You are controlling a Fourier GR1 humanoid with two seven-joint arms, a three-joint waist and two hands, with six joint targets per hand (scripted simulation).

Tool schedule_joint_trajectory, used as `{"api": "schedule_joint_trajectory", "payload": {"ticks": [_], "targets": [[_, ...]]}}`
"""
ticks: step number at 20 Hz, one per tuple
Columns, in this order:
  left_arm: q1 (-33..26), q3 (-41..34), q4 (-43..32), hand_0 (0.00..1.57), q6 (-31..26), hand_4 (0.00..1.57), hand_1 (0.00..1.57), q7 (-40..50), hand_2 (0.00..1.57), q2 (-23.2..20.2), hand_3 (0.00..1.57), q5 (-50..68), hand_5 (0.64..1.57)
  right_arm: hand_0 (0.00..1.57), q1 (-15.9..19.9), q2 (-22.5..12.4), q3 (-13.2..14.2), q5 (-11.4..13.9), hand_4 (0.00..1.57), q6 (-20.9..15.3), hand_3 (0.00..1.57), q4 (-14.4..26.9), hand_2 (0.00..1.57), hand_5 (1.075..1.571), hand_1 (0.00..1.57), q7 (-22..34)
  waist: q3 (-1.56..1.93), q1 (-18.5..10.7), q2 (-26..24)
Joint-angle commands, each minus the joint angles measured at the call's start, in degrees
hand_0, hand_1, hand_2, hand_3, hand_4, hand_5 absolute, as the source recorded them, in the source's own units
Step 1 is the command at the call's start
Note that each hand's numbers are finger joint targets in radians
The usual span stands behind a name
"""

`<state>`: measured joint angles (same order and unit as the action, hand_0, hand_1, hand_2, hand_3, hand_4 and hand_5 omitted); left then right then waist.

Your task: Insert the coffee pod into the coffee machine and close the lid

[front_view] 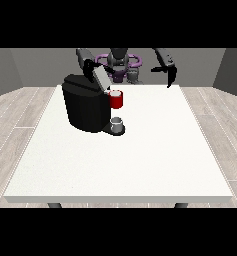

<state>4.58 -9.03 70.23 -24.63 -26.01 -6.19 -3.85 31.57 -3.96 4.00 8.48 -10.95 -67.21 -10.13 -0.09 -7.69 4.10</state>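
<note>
Black coffee machine (87, 107) on white table (140, 160), grey lid (101, 75) raised; red pod holder (116, 99) above small cup (118, 123). Hand at view's right (171, 75) hanging with fingers relaxed; hand at view's left (91, 67) by lid, finger state impossible to tell.

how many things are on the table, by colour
black: 1, the coffee machine
red: 1, the holder on the machine's front
grey: 1, the cup on the machine's base
total: 3
</note>
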Motion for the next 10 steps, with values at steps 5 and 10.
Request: {"api": "schedule_joint_trajectory", "payload": {"ticks": [5, 10], "targets": [[3.4, -1.1, -1.8, 0.00, 0.5, 0.36, 0.00, -0.5, 0.00, -1.3, 0.00, 1.3, 1.571, 0.00, 4.0, -2.5, 3.1, -1.8, 0.43, 2.0, 0.00, 6.7, 0.00, 1.571, 0.00, -5.2, 0.10, 0.1, 3.6], [4.2, -2.0, -4.4, 0.00, 2.1, 0.38, 0.00, -1.3, 0.00, -0.9, 0.00, 1.5, 1.571, 0.00, 3.3, -0.6, 0.9, -0.9, 0.40, 1.3, 0.00, 5.3, 0.00, 1.571, 0.00, -4.5, 0.09, 0.9, 4.1]]}}
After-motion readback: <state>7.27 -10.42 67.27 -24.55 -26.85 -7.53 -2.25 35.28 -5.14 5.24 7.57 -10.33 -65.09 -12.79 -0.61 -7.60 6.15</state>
